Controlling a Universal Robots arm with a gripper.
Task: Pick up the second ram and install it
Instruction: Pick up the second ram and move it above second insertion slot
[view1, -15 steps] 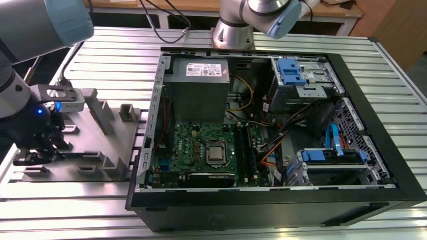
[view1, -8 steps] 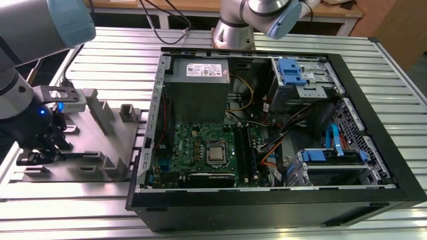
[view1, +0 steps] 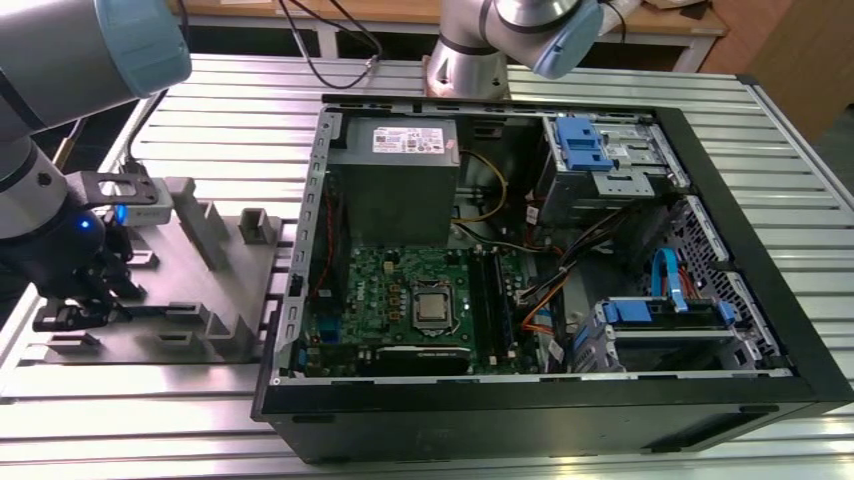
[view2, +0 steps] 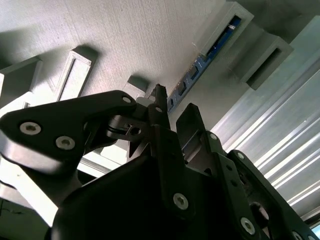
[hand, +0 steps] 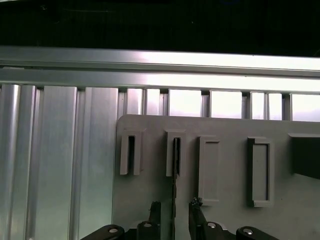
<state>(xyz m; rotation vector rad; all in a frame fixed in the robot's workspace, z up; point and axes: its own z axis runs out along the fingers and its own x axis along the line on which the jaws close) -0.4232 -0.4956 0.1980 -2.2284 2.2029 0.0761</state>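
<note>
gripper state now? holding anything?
Gripper: open, straddling the second ram that stands in the grey fixture; not clamped on it.

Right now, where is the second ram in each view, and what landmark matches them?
First wrist view: the second ram runs edge-on, a thin dark line from a slotted holder to between the open gripper's fingertips.
Second wrist view: its blue board slants in the holder just beyond the gripper.
Exterior view: too small to tell; the gripper hangs over the grey holder plate on the exterior view's left.
Shared landmark: that grey holder plate.
</note>
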